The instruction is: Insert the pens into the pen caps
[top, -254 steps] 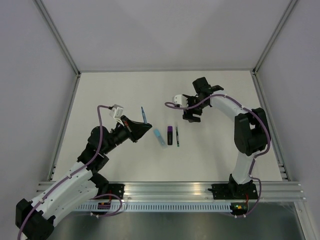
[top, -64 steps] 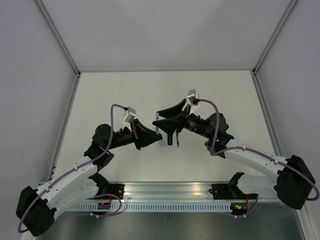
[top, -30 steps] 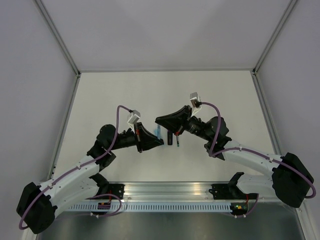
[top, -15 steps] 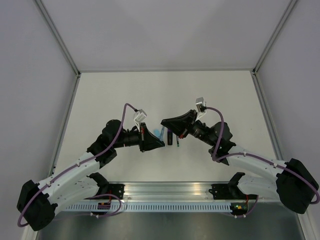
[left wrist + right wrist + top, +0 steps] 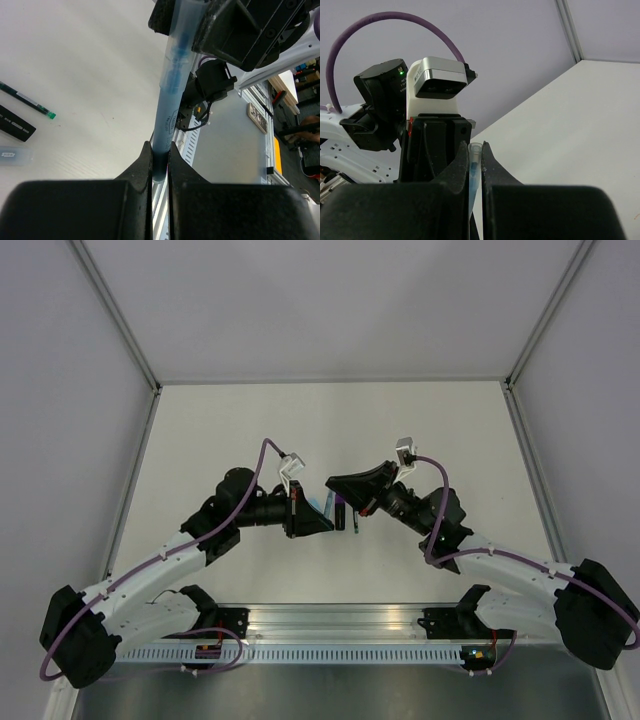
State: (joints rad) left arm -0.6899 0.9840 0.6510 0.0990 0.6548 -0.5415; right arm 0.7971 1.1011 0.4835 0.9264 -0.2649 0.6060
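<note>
My left claw [image 5: 160, 150] clenches the thin blue pen [image 5: 170, 95] by its near end, lifted off the table [image 5: 90, 65]. Straight ahead, my right claw [image 5: 476, 148] is clamped on the clear cap [image 5: 186, 15] at the pen's far end. To my eye, the job now calls for both wrists on one line and a gentle, straight push until the cap seats.

Both arms reach forward and bend inward toward each other, forearms low. The left end effector [image 5: 322, 522] and right end effector [image 5: 338, 485] face one another, tips close together, fingers clamped narrowly shut.
</note>
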